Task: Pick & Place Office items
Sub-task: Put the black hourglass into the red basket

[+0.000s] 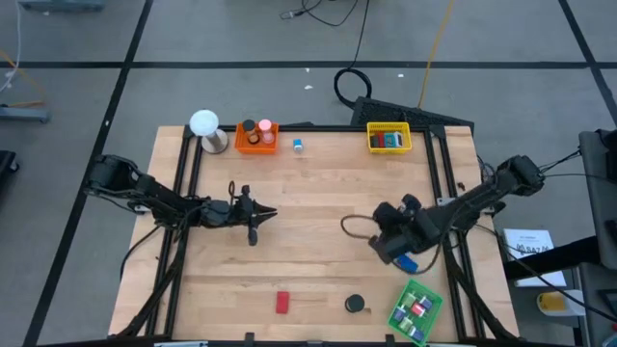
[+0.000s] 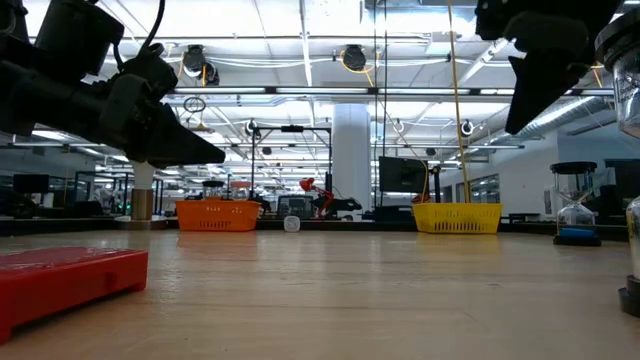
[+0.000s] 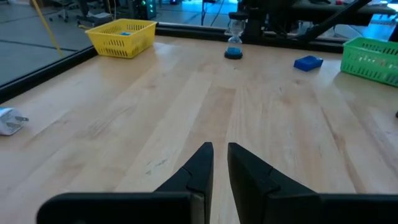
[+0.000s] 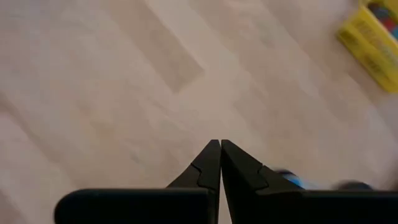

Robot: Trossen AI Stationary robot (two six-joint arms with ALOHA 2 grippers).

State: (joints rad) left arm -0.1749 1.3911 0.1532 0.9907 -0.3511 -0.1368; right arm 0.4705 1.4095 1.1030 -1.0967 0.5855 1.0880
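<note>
Pale wooden planks make up the counter (image 1: 318, 202), which is framed in black rail and stands in a wide, brightly lit hall. Along its far edge sit an orange tray (image 1: 256, 138) and a yellow tray (image 1: 388, 139); a green tray (image 1: 415, 310) rests at the near right corner, already holding several small pieces. A white ball on a round base (image 1: 205, 130) stands beside the orange tray.

Loose office items remain on the boards: a red rectangular block (image 1: 282, 303) and a black-capped hourglass near the front edge, a blue block (image 1: 406, 261) just by the right arm, and a small white and blue piece (image 1: 298, 146) between the orange and yellow trays.

Neither arm carries anything. The left pincer (image 1: 262, 214) hovers over the middle left of the counter, its fingers nearly together with a thin gap and nothing between them. The right pincer (image 4: 220, 149) is clenched tight on nothing, above bare wood, close to the blue block.

By my judgement this is a moment between picks, with sorting partly done. The blue block looks the likeliest next target: the right pincer would need to spread its fingers, line up over the block, descend and close, then carry it to a tray.
</note>
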